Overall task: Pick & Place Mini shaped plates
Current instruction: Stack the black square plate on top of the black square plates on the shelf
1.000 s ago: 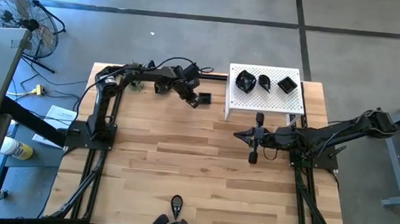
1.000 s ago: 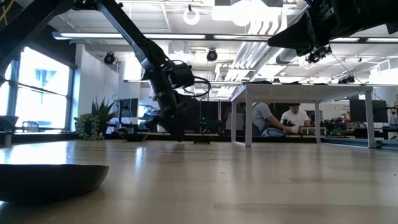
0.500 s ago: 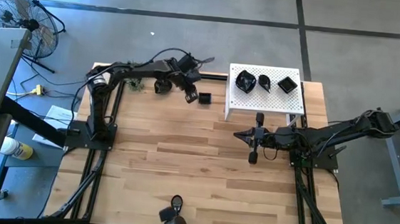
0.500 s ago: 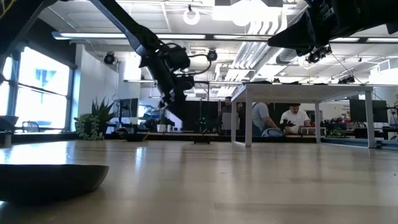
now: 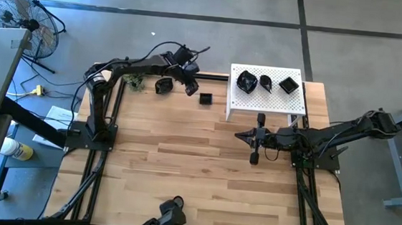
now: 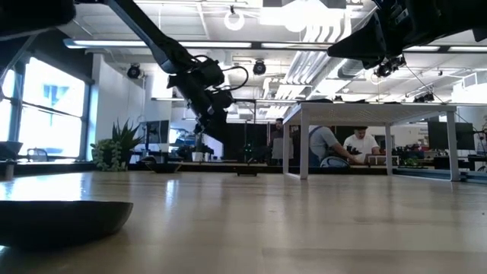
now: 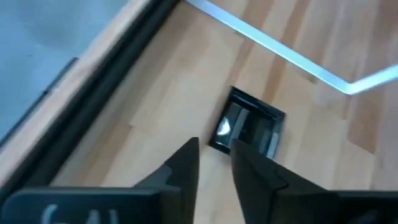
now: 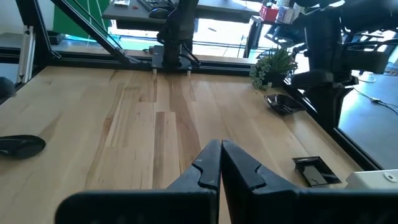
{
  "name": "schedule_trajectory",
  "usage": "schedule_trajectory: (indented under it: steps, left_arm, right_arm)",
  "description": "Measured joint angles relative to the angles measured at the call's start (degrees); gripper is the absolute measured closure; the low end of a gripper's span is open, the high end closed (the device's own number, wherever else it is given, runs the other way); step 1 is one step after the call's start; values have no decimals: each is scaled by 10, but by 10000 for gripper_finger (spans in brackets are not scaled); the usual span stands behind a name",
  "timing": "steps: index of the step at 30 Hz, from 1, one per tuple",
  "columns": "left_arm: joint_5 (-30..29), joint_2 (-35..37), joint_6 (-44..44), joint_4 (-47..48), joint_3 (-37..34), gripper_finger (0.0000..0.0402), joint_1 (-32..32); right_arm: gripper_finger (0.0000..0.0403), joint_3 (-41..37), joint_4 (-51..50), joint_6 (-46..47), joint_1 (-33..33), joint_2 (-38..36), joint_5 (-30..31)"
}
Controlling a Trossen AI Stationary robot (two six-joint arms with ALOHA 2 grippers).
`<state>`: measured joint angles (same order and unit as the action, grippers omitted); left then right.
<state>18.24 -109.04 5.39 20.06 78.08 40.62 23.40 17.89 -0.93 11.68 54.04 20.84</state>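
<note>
Square plate point(image 7: 249, 127) lies on table, below left fingers point(image 7: 183, 171).

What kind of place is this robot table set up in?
Probably an open-plan lab or workshop office: bare ducts and strip lights overhead, people seated at desks behind the table, and a floor fan on bare concrete.

Left gripper point(image 7: 214, 163) raised, right gripper point(image 8: 221, 163) closed, parked

Small glossy black square plate point(image 7: 247, 127) is lying flat on the bench point(image 7: 155, 118), just past the slightly parted jaws.
</note>
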Motion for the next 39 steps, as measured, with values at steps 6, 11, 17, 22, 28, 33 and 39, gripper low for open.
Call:
schedule_trajectory:
  steps: [6, 11, 17, 22, 28, 33, 39]
  left_arm:
    - [-7, -20, -11, -35, -1, 280, 2]
    - [-7, -19, -18, -30, 0, 277, 3]
    - [2, -19, -41, -66, 0, 277, -3]
    - [19, -19, 17, -75, 0, 294, -20]
    - [27, -19, 135, -62, 0, 388, -50]
    - [24, -26, 164, -63, 0, 392, -59]
    - [6, -44, 188, -51, 1, 399, -62]
  right_arm:
    - [402, 0, 0, 0, 0, 0, 0]
    - [401, 0, 3, 0, 0, 0, 0]
    - [401, 0, 3, 0, 0, 0, 0]
    - [402, 0, 4, 0, 0, 0, 0]
    - [402, 0, 4, 0, 0, 0, 0]
    - [401, 0, 4, 0, 0, 0, 0]
    - [401, 0, 4, 0, 0, 0, 0]
